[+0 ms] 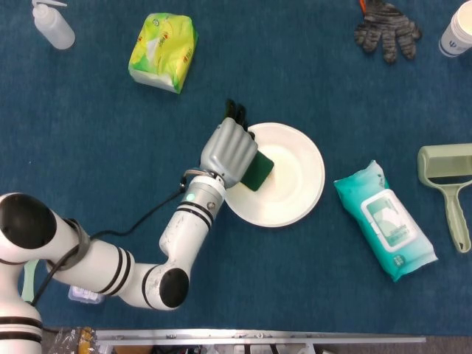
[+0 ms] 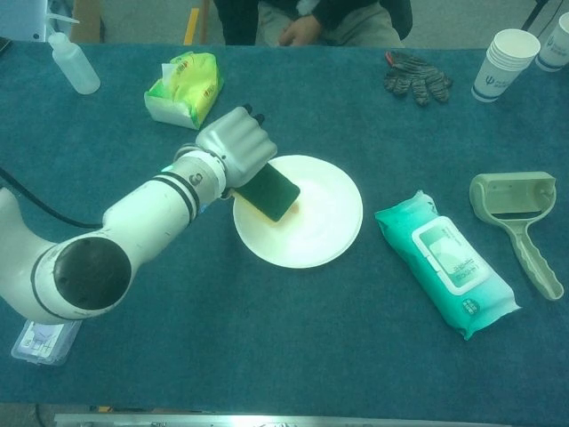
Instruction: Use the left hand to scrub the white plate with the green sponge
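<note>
Plate: white plate [image 1: 291, 177] sits mid-table on the blue cloth [image 1: 295, 295]; I see it whole but for its left edge, under the hand.
Sponge: green sponge [image 1: 257, 170] lies over the plate's left part, dark green face up, a yellow layer showing beneath in the chest view; I cannot tell whether it touches the plate.
Left hand: my left hand [image 1: 230, 153] grips the sponge, fingers curled tight around it and pressed together, knuckles up.
Left arm: white forearm [image 1: 193, 221] runs from near left up to the plate's left rim.
Right hand: not seen in either view.
Right of plate: teal wipes pack [image 1: 384, 220] just beside the plate; beyond it, at the right edge, a pale green lint roller [image 1: 447, 177].
Far side: yellow-green tissue pack [image 1: 162, 50] far left of the plate; clear squeeze bottle [image 1: 53, 24] in the far left corner; grey work glove [image 1: 387, 29] far right; paper cups [image 2: 502, 64] at the far right corner.
Near left: small clear packet [image 2: 44, 341] by the arm's base.
</note>
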Motion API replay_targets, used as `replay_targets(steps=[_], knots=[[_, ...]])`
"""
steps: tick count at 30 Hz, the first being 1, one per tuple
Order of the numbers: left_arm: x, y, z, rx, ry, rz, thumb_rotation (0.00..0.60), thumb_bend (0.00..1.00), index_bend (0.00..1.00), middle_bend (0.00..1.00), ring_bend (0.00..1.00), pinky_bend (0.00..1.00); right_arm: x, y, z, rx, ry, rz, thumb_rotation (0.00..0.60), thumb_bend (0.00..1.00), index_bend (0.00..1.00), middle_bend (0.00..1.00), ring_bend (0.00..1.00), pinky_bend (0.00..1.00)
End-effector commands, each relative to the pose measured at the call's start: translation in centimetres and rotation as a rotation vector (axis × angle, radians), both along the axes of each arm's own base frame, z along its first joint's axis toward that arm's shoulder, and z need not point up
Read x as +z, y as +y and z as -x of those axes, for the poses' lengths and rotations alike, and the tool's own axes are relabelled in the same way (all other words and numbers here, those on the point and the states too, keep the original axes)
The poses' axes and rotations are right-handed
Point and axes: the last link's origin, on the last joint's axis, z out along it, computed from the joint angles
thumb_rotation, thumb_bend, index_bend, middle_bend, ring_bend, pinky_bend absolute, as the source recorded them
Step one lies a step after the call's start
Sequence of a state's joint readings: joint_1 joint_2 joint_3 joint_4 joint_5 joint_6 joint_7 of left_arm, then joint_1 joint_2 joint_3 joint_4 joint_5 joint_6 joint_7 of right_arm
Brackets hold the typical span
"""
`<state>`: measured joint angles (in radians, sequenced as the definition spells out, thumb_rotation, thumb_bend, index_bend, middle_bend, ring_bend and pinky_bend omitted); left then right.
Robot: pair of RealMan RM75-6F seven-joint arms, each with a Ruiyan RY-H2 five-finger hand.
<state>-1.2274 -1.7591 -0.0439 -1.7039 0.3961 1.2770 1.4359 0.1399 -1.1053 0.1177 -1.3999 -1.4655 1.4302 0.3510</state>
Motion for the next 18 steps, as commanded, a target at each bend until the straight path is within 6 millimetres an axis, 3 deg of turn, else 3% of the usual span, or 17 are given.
replay_targets(steps=[1,18], knots=[[-0.4,-0.3,-0.3,-0.014,0.017,0.003,0.55,0.3,0.47,0.27,0.1,0.1,0.0,0.0,0.1,-0.001,0.0,0.002,0.586,0.32,0.3,0.31,0.21,0.4],[-1.6,-0.2,0.0,-0.073,0.14,-0.025,0.549,0.3,0.48,0.27,0.1,0.1,0.2,0.0,0.2,-0.003,-0.001,0.004,0.588,0.32,0.3,0.31,0.21,0.4]])
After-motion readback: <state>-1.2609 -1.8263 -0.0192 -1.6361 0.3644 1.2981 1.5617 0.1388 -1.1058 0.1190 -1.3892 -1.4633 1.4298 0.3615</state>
